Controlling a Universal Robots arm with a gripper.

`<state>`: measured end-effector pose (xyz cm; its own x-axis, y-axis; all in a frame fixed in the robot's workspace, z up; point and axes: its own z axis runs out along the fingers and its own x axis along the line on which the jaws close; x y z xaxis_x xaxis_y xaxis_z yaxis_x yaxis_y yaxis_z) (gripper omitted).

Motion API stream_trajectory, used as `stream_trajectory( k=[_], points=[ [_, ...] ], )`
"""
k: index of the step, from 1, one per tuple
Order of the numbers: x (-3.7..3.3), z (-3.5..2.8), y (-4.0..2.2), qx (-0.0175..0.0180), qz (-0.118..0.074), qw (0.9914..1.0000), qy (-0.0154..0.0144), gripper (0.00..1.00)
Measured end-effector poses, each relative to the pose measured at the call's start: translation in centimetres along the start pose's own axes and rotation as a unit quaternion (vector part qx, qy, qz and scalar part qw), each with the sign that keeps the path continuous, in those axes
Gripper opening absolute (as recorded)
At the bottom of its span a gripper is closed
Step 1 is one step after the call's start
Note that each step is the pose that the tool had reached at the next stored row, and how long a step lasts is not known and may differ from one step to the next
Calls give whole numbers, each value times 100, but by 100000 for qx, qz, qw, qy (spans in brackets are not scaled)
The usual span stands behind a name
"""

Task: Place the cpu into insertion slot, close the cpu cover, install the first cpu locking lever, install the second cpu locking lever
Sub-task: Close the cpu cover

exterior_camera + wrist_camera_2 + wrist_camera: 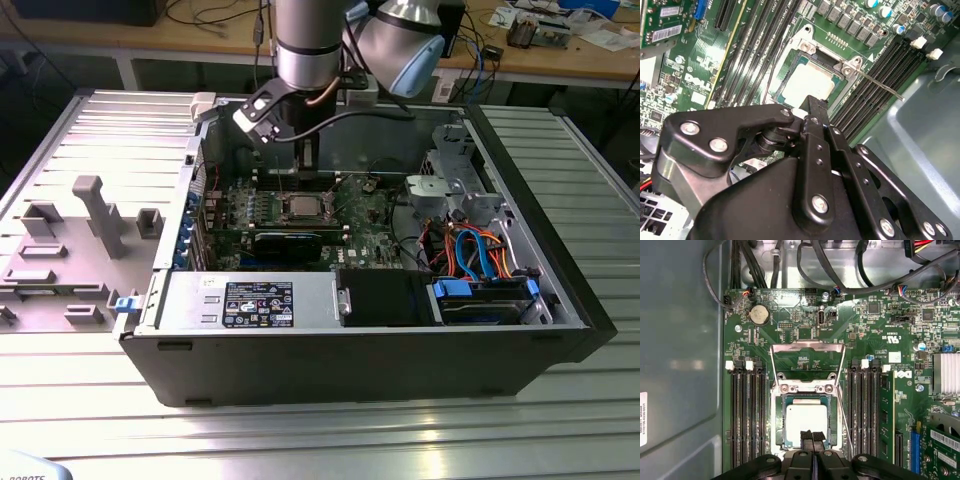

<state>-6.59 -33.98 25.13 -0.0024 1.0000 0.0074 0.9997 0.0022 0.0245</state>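
find the cpu (806, 421) seated flat in the insertion slot (778, 420), dull silver top up, in the first wrist view. see the cpu cover (807, 344) swung open, lying back over the green board beside the socket. note gripper (812, 435) fingers pressed together, nothing between them, tips just over the cpu's edge. spot a locking lever (880, 85) unlatched, slanting across the black memory slots (890, 55).

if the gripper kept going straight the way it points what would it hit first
Most likely the cpu: in the first wrist view the gripper points at its near edge, and the cover is swung open, out of the way. The remaining gap is unclear.
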Motion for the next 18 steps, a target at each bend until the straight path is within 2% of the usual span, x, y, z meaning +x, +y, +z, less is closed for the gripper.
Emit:
stream_trajectory(
  k=[1,2,8,18],
  points=[
    [0,0,11,97,1,100000,-5,11],
    [0,-24,25,396,16,99999,-10,11],
    [1,-142,28,557,10,99998,-8,11],
    [2,-287,32,709,10,99997,-6,11]
  ],
)
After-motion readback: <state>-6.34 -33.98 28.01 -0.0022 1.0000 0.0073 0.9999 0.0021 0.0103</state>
